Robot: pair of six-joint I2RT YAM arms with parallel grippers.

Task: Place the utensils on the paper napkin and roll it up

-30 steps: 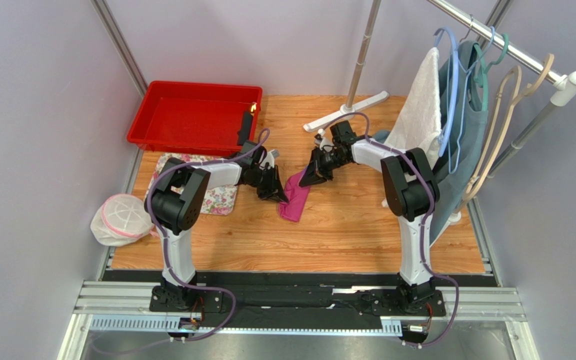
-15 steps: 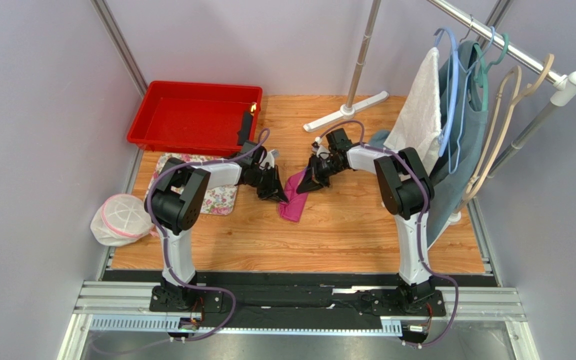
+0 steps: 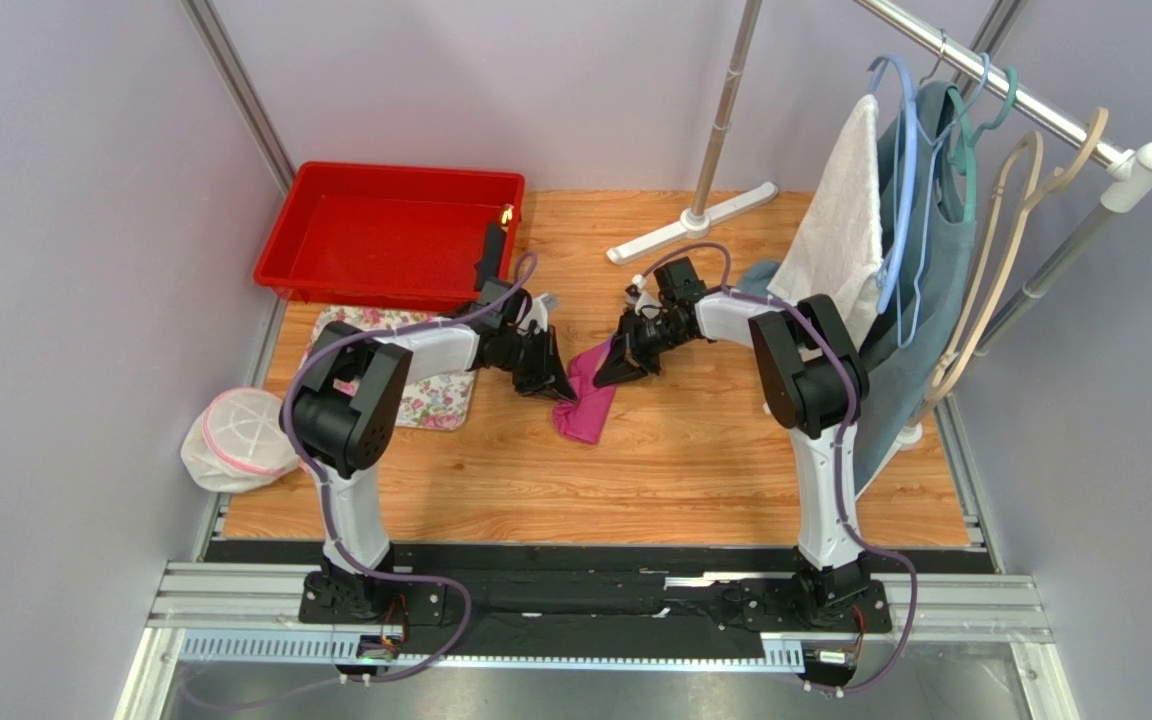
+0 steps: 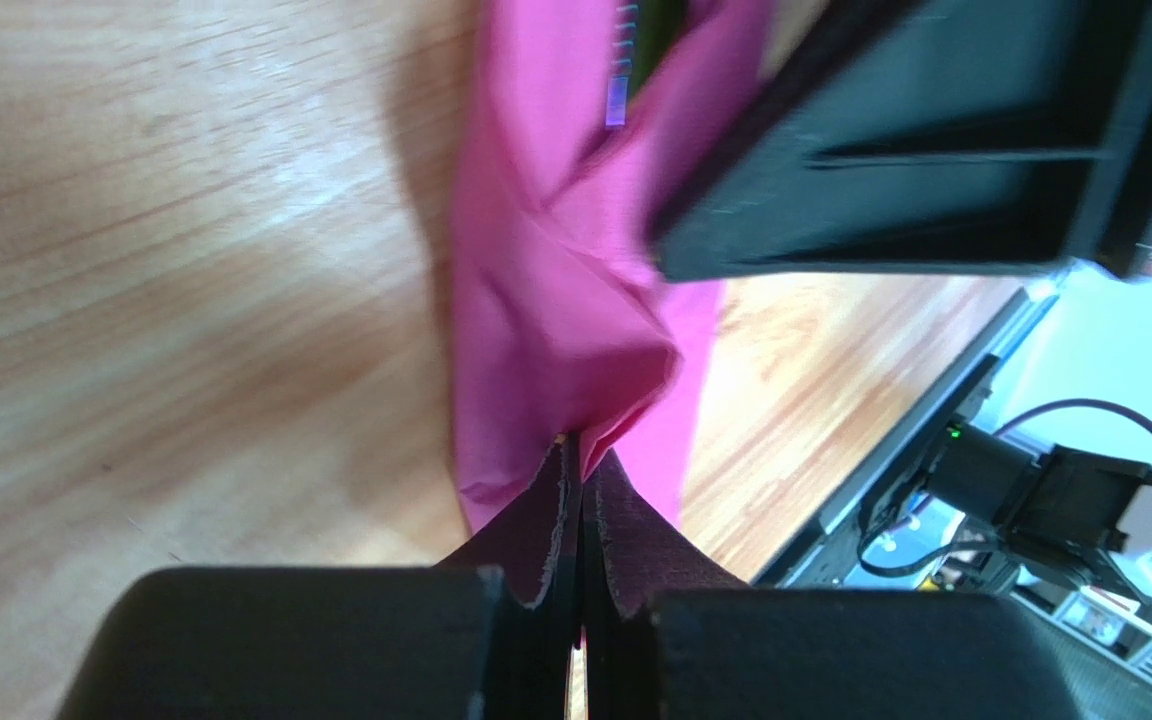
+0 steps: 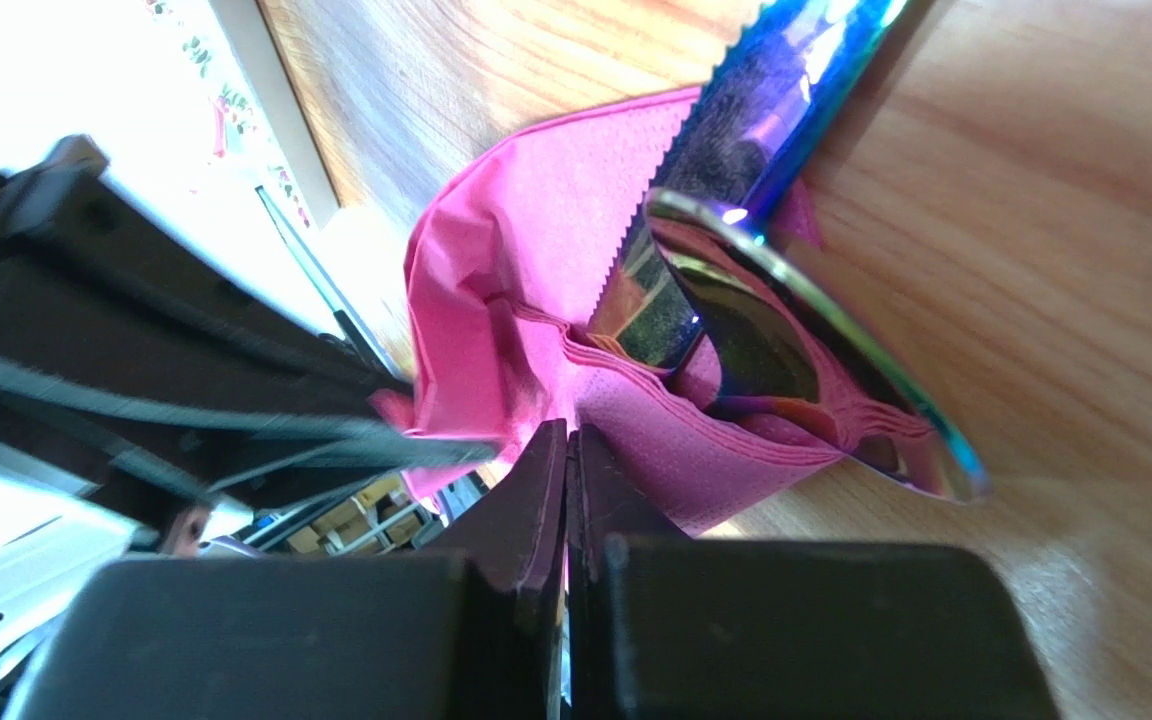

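Napkin (image 3: 585, 408) shifted left, pinched by left gripper (image 4: 582, 458), right gripper (image 5: 567, 443), utensils (image 5: 770, 360) inside

Wooden tabletop (image 3: 687, 450) between plain lavender walls (image 3: 71, 225)

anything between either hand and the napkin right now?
Nothing visible. The left hand and the right hand are each pinched shut on a fold of the paper napkin, from opposite sides. The utensils lie in its folds, not between the hands and the paper.
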